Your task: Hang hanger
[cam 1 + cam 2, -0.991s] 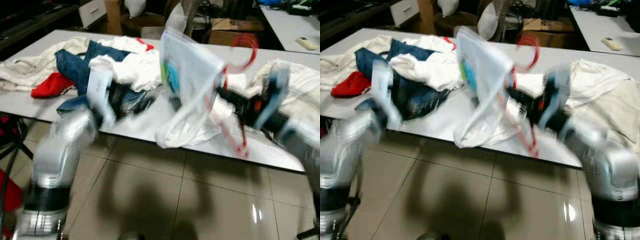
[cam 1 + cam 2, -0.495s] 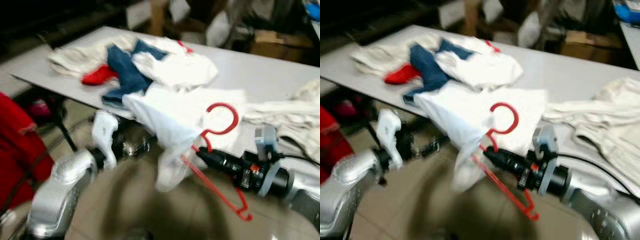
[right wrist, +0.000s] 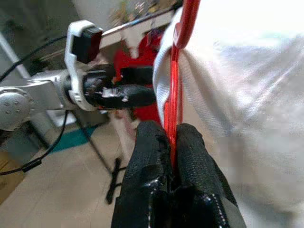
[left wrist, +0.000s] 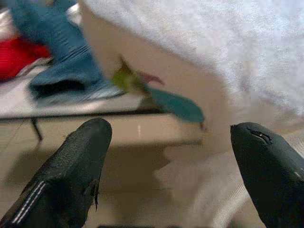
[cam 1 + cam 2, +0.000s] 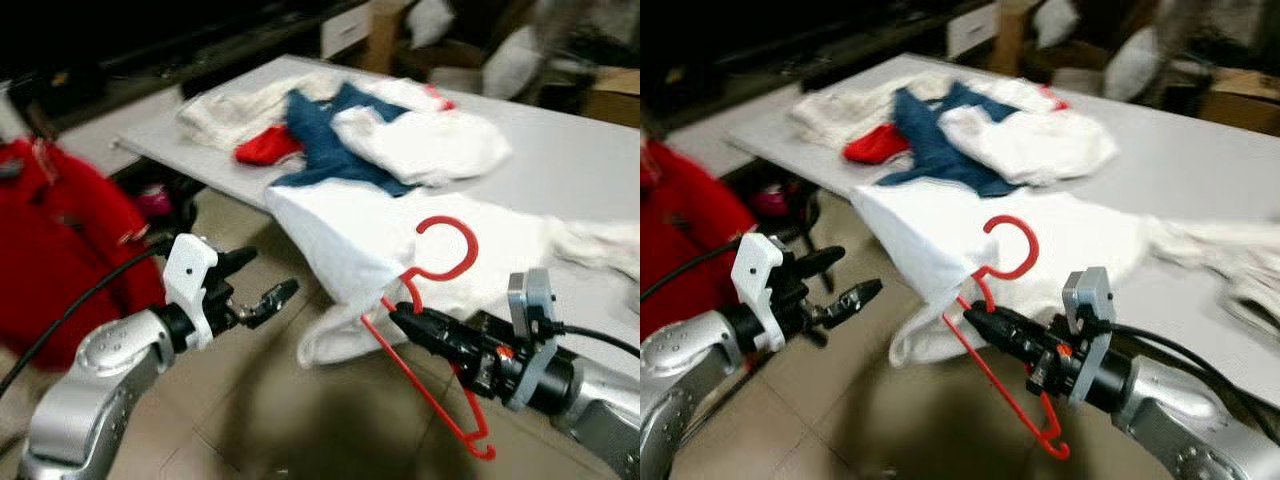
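A red plastic hanger (image 5: 441, 262) with a white garment (image 5: 335, 232) draped over it hangs in the air in front of the table. My right gripper (image 5: 393, 313) is shut on the hanger's neck just below the hook; in the right wrist view the red bar (image 3: 174, 102) runs between the closed fingers (image 3: 151, 147). My left gripper (image 5: 272, 271) is open, to the left of the hanging garment and not touching it. In the left wrist view its fingers (image 4: 83, 156) stand wide apart with the white cloth (image 4: 228, 52) ahead.
A grey table (image 5: 560, 150) carries a pile of clothes: blue jeans (image 5: 335, 150), a red cloth (image 5: 264, 148) and white garments (image 5: 425, 140). A large red garment (image 5: 60, 260) hangs at the left. Tiled floor (image 5: 290, 420) lies below.
The camera has swung left, bringing the red garment at the left into view. The right gripper still holds the hanger with the white garment. The left gripper now points toward the garment.
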